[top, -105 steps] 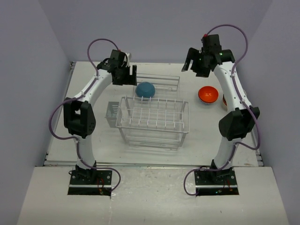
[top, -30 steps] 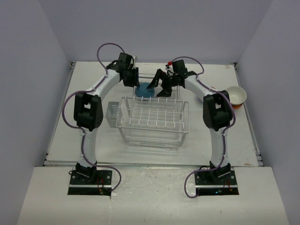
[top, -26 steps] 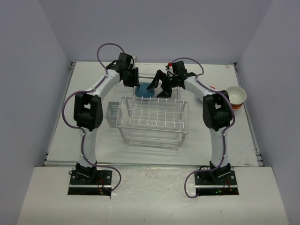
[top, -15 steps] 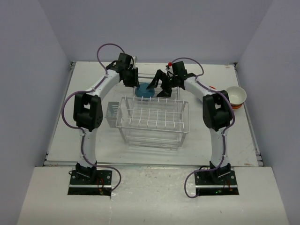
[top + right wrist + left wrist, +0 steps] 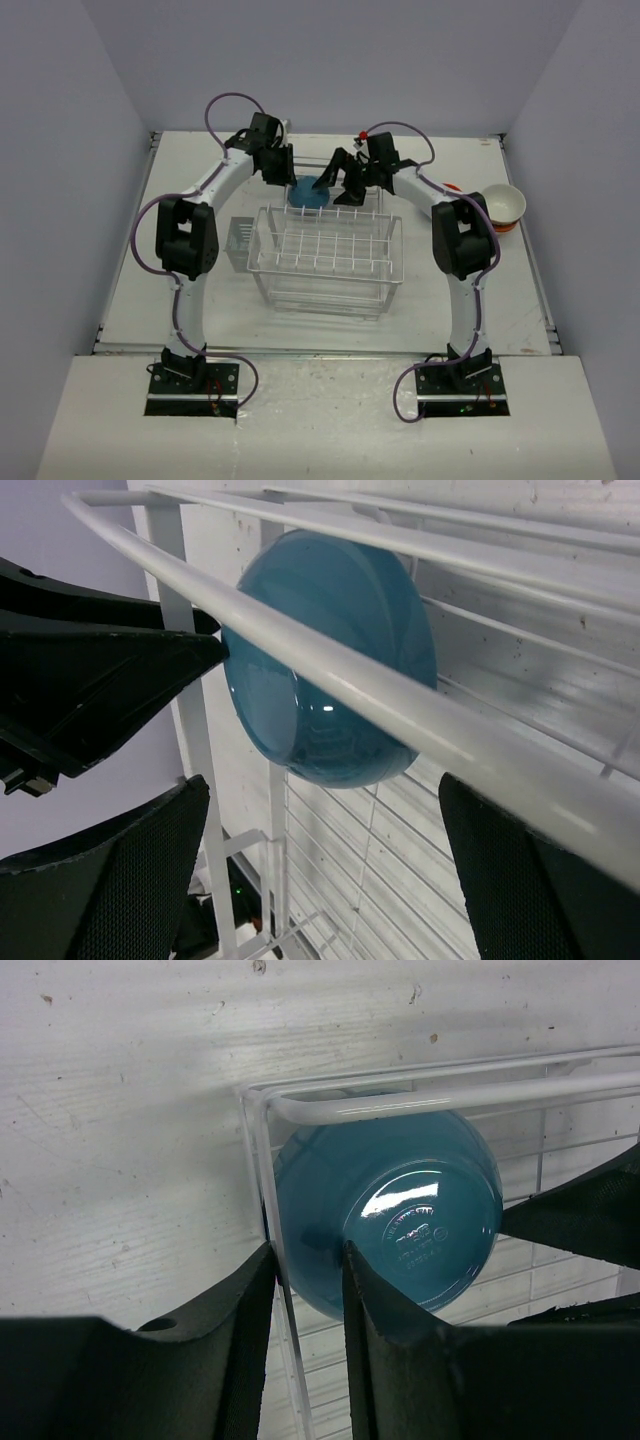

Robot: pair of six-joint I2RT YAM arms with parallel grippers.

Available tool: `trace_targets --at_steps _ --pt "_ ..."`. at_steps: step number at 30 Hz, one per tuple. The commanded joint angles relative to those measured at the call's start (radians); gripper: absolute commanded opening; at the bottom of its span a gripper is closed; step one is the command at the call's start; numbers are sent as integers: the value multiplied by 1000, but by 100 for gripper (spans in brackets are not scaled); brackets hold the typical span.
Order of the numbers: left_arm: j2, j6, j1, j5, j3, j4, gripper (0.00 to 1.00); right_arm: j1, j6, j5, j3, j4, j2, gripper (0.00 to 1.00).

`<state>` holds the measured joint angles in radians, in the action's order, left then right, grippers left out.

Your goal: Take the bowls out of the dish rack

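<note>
Right arm (image 5: 425,188) swung inward, end effector (image 5: 337,190) apparently beside blue bowl (image 5: 308,191).

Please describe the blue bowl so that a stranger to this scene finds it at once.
Find the white wire dish rack in the middle of the table and look at its far left corner. The blue bowl sits there inside the wires, the only blue thing; the cream bowl is outside, far right.

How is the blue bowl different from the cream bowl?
The blue bowl is in the dish rack; the cream bowl is outside it, on the right of the table. The blue bowl is tipped on its side; the cream bowl sits open side up. Both are small and round.
</note>
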<state>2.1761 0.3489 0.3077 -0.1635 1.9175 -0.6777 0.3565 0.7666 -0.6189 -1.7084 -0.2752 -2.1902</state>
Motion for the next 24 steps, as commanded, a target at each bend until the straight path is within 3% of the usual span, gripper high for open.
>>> trace_targets --at_steps 1,24 --pt "4 -44 -39 107 -41 -91 32 9 -6 5 15 92 12 96" --pt "-2 -47 -51 96 -69 -82 29 15 49 -22 -33 105 -66 96"
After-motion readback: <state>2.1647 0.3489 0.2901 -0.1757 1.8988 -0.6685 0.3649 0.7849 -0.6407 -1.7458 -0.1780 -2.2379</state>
